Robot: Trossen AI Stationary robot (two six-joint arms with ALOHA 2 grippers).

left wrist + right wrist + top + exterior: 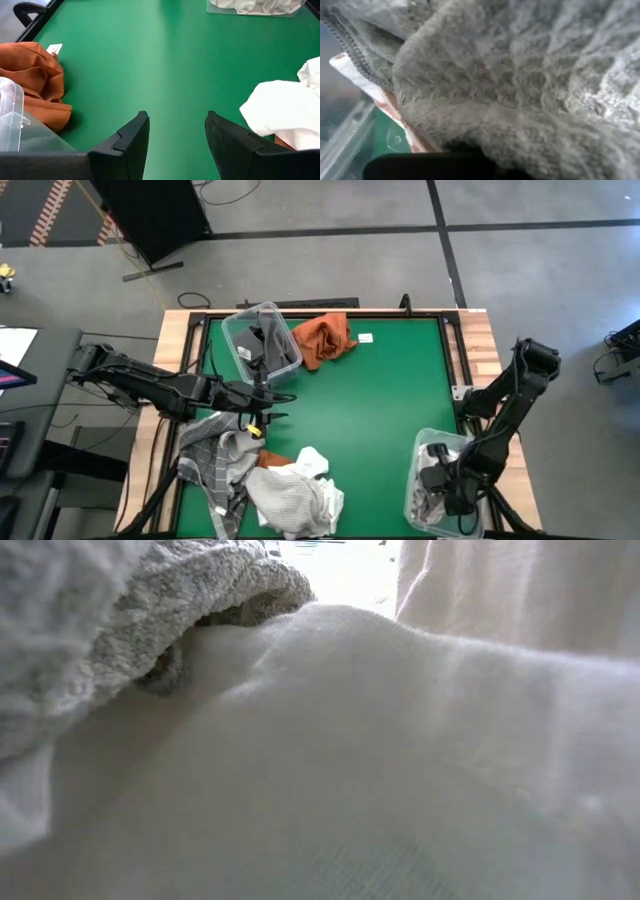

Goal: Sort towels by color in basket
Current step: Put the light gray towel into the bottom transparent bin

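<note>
My left gripper (270, 419) (177, 117) hovers open over bare green table, between the rust-orange towel (35, 80) (325, 338) and a white towel (285, 112). At the near edge a grey plaid towel (212, 458) and the white towel (295, 492) lie heaped together. A dark grey towel (272, 348) lies in the far-left clear bin (235, 330). My right gripper (447, 485) reaches down into the near-right clear bin (420, 442), shut on a fluffy grey towel (520, 75). This towel lies against a white towel with red lines (375, 95). My right gripper comes from above, pointing steeply down into the bin. The grey towel (485, 125) bunches right over its fingers (420, 167) and hides the place of contact, so which part it has cannot be told. The towel sits between the bin's walls, on the cloth there.
The low view is blocked by white cloth (350, 760) and grey cloth (150, 600) close against it. A small white tag (365, 337) lies on the table beside the orange towel. Bare green table stretches across the middle (380, 395).
</note>
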